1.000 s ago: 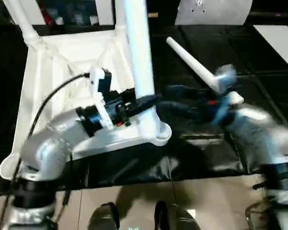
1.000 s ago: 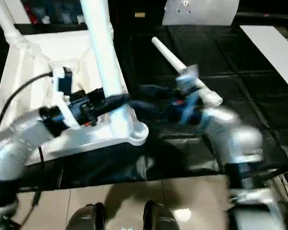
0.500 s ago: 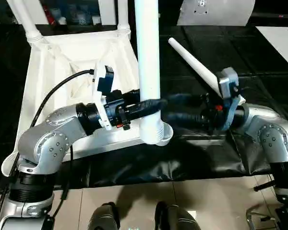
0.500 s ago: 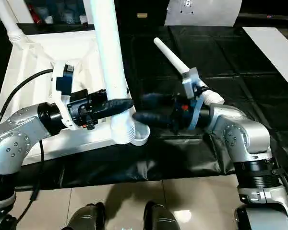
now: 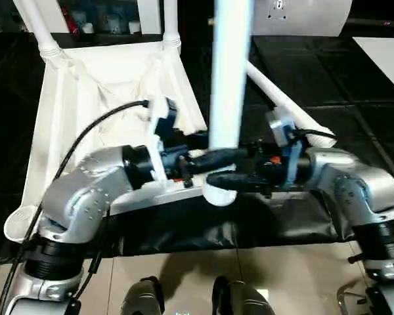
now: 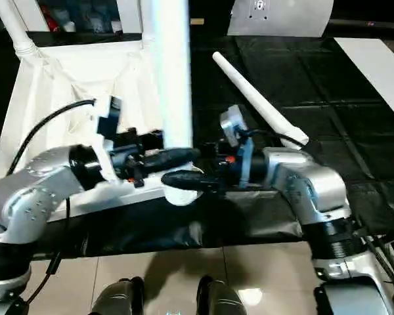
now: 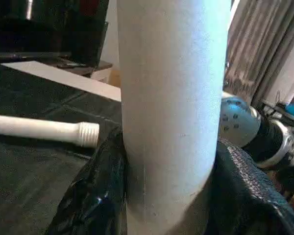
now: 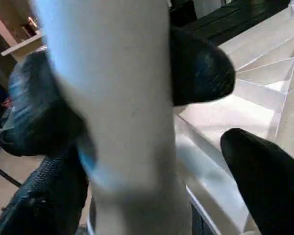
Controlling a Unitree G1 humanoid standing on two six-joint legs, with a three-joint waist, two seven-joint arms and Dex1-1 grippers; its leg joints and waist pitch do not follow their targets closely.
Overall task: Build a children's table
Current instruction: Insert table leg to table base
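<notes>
Roughly midway, by the look of it. The white table top (image 5: 105, 98) lies upside down on the black-covered worktable (image 5: 354, 85), its ribbed underside facing up. At its far edge two legs already stand in their corner sockets, one at the far left corner (image 5: 36, 26) and another further right along that edge (image 5: 170, 23).

A third leg (image 5: 230, 72) is held upright over the near right corner socket (image 5: 218, 195). The left gripper (image 5: 213, 157) is clamped on it, one black finger (image 7: 95, 196) pressed to each side of the tube in the left wrist view. The right gripper (image 5: 231, 180) reaches in from the other side, just below the left one; its fingers (image 8: 264, 191) stand apart around the leg's lower end and do not yet seem to press on it (the right wrist view shows a gap between the near finger and the tube). Whether the leg's end has already entered the socket I cannot tell, since the grippers cover that spot.

The fourth leg (image 6: 256, 102) lies loose on the worktable to the right, its ridged end towards the robot. The near left corner socket (image 5: 16, 226) is empty.

Left to do, as I judge it: seat this third leg firmly, then pick up the loose leg and fit it into the near left socket, and finally turn the table onto its legs.
</notes>
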